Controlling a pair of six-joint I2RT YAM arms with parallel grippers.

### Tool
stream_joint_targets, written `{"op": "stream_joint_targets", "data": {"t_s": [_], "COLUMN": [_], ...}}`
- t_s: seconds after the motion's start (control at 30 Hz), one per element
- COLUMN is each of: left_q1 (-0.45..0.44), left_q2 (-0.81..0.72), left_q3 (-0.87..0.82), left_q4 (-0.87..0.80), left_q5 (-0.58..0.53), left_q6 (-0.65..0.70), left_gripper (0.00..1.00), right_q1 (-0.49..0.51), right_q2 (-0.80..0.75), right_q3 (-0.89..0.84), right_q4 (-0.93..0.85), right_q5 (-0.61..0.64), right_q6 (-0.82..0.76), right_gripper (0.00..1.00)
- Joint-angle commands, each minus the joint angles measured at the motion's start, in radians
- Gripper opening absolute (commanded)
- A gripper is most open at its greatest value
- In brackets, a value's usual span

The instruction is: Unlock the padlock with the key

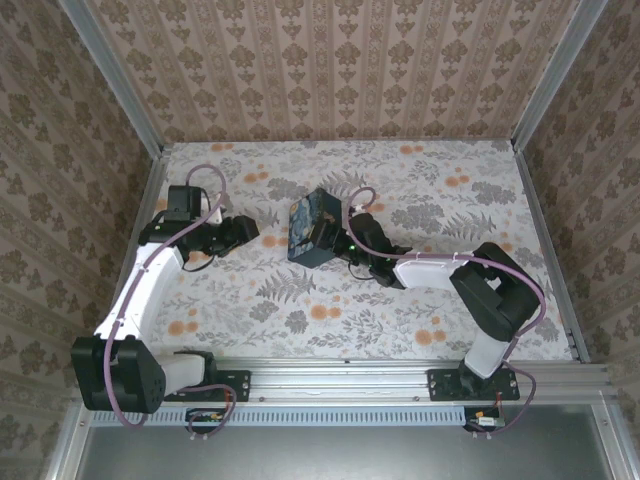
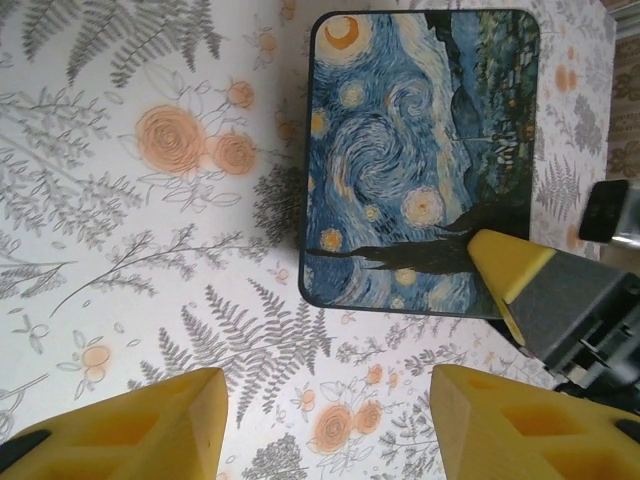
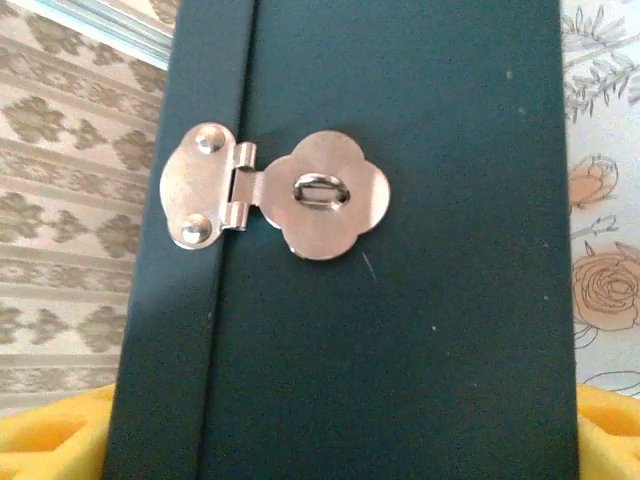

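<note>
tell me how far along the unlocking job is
Looks done: the clasp on the side of the tin lies closed, yet the loop through it is bare, nothing hanging there. In hand: the right gripper looks clamped on the tin; the left gripper hangs open, holding nothing. Left: I cannot tell where the lock and key are, so I can't call the unlocking finished.
</note>
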Motion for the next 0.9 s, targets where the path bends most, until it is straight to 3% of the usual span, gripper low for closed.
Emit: {"op": "stream_joint_targets", "data": {"t_s": [0.0,0.1,0.23,0.3,0.5,0.53,0.57,0.6,0.7,0.77,0.87], "left_q1": [-0.029,-0.050,-0.063,-0.064,-0.023,-0.011,0.004,0.011,0.040,0.044,0.046], "left_q2": [0.026,0.053,0.076,0.082,0.106,0.110,0.111,0.109,0.084,0.037,0.005], "left_q3": [0.065,0.106,0.159,0.176,0.204,0.195,0.181,0.161,0.035,-0.120,-0.353], "left_q4": [-0.003,-0.002,-0.021,-0.035,-0.057,-0.035,-0.009,0.017,0.176,0.391,0.742], "left_q5": [-0.030,-0.043,-0.066,-0.079,-0.153,-0.168,-0.195,-0.235,-0.423,-0.542,-0.689], "left_q6": [-0.022,-0.028,-0.024,-0.015,0.059,0.069,0.076,0.081,0.119,0.239,0.410], "left_gripper": [0.57,0.57,0.57,0.57,0.59,0.62,0.76,0.96,1.00,1.00,1.00], "right_q1": [-0.038,-0.070,-0.096,-0.106,-0.113,-0.114,-0.119,-0.126,-0.165,-0.230,-0.398], "right_q2": [0.091,0.144,0.158,0.133,-0.065,-0.109,-0.158,-0.200,-0.337,-0.432,-0.514], "right_q3": [-0.078,-0.086,-0.063,-0.052,0.071,0.084,0.078,0.063,-0.008,-0.094,-0.210], "right_q4": [0.202,0.259,0.194,0.125,-0.476,-0.549,-0.578,-0.581,-0.587,-0.495,-0.341], "right_q5": [-0.154,-0.219,-0.245,-0.244,-0.074,-0.034,-0.005,0.013,0.191,0.348,0.358], "right_q6": [0.102,0.074,0.013,-0.028,-0.363,-0.430,-0.499,-0.555,-0.746,-0.849,-0.883], "right_gripper": [0.83,0.87,0.91,1.00,1.00,1.00,1.00,1.00,1.00,1.00,1.00]}}
